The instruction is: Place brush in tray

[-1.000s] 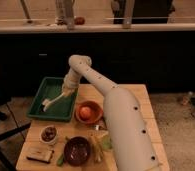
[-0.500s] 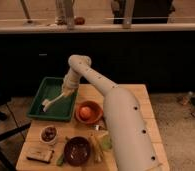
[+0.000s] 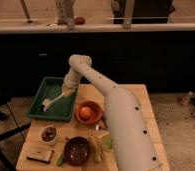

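Nearest to me, at the near edge of the wooden table [image 3: 141, 95], I note a dark bowl [image 3: 77, 150], a small flat packet [image 3: 40, 155] to its left, a small white bowl [image 3: 49, 133] with dark contents behind that, and yellow-green stalks [image 3: 97, 146] to the right of the dark bowl. Further in sits the round orange bowl [image 3: 88, 112], holding an orange item.

To its left, at the far-left part of the table, lies the dark-green tray [image 3: 42, 91]. The brush [image 3: 55, 100] shows over the tray interior, slanting from its head at near left up toward the gripper [image 3: 67, 90], which is over the tray's right side at the brush's upper end. I cannot tell whether the pincer is clenched on the handle or has let go.

Assessment: the brush is within the tray's outline, so the carry appears complete. I cannot confirm the brush rests flat on the tray floor. What is left, in my judgement, is release, if that has not already happened, and withdrawal of the arm.
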